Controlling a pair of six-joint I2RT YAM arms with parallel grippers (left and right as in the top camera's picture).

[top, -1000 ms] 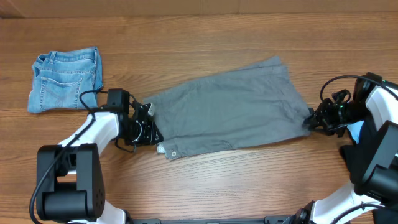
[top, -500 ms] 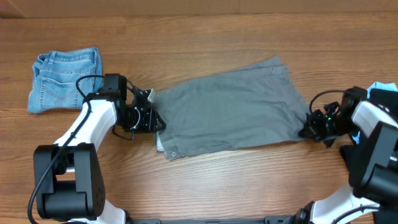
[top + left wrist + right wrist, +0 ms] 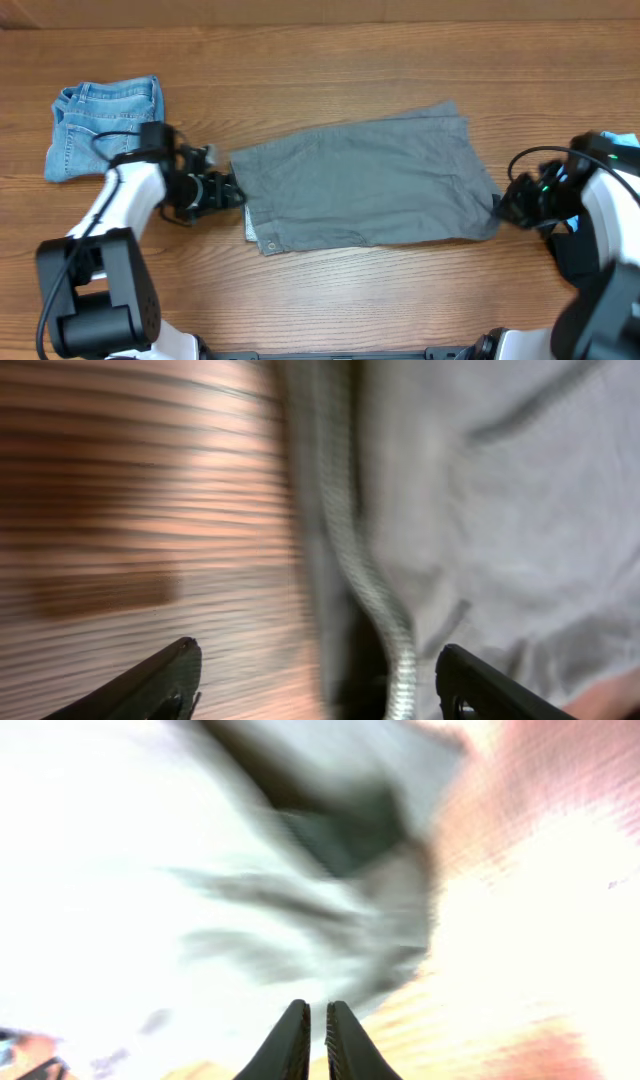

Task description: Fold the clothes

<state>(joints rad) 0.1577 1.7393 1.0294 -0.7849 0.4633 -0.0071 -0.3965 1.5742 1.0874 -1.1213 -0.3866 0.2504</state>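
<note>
Nearest the robot's side of the wooden table (image 3: 330,300), the near-left corner of the grey shorts (image 3: 370,180) is turning up a pale patch and a small round fastener (image 3: 270,247). Just beyond that corner the left gripper (image 3: 228,190) is sitting at the shorts' left edge; in the blurred left wrist view its fingers (image 3: 172,678) are standing spread wide apart, with the thick hemmed edge of the grey fabric running between them and nothing clamped. On the opposite side the right gripper (image 3: 497,208) is hovering at the shorts' near-right corner; the smeared right wrist view is showing its fingers (image 3: 293,1038) drawn almost together, grey cloth ahead of the tips, and whether any of it is pinched cannot be told. The shorts are lying flat across the middle of the table, slightly slanted, between the two grippers. Farther back on the left, folded blue denim shorts (image 3: 105,125) are resting well apart from them.
</note>
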